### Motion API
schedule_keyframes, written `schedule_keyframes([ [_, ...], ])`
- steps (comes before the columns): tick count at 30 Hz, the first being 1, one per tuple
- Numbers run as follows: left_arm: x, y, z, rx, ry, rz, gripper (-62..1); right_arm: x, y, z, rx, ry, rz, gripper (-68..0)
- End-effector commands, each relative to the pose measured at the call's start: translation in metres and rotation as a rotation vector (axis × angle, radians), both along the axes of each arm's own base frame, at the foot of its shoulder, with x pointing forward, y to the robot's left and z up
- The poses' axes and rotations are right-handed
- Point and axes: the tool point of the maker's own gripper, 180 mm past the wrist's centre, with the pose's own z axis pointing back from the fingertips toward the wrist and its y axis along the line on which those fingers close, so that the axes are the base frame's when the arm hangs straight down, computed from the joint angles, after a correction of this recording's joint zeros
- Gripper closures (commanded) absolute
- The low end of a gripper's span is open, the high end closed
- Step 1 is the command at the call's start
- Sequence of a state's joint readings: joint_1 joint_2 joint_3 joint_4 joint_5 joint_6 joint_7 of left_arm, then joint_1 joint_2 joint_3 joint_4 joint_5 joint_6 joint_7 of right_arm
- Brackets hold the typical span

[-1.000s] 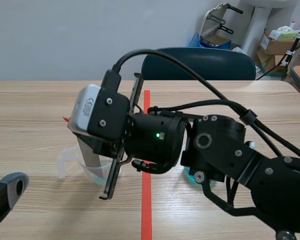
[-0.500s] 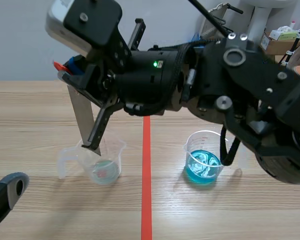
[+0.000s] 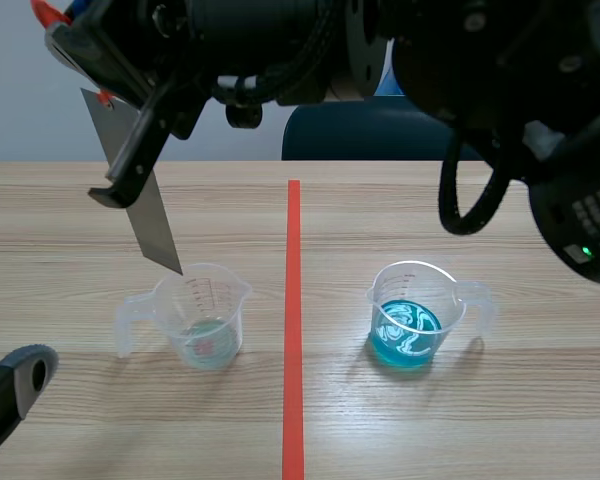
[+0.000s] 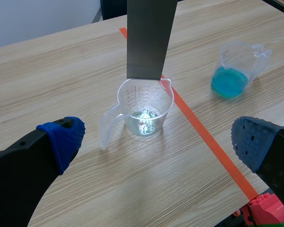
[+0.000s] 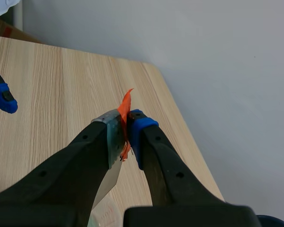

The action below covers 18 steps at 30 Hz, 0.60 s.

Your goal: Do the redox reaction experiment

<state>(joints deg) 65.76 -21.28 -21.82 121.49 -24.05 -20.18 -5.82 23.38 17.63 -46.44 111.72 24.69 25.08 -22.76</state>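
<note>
My right gripper is raised high at the left, shut on the orange tag tied to a grey metal strip. The strip hangs tilted, its lower tip just above the rim of a clear beaker holding a little pale liquid. From the right wrist view, the orange tag is pinched between the pads. Right of the tape line stands a second beaker with blue liquid. My left gripper is open low at the near left, before the clear beaker and the strip.
A dark chair back stands behind the table's far edge. The raised right arm fills the upper part of the scene view. Coloured bricks lie off the table's near edge, beside the left gripper.
The right arm has risen, lifting the strip up out of the clear beaker. The blue beaker has come into view. The left gripper has not moved.
</note>
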Motion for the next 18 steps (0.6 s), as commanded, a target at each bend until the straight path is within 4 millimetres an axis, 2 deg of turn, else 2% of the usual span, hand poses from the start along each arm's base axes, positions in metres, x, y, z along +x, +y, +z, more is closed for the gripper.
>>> schedule_keyframes([
  [1, 0.0008, -0.0015, 0.0055, -0.013, -0.018, 0.001, -62.3, 0.0031, -0.0017, 0.0138, 0.029, -0.020, -0.001, -0.8],
  [18, 0.0008, -0.0015, 0.0055, -0.013, -0.018, 0.001, -62.3, 0.0045, -0.0022, 0.0112, 0.012, -0.015, -0.008, -0.8],
])
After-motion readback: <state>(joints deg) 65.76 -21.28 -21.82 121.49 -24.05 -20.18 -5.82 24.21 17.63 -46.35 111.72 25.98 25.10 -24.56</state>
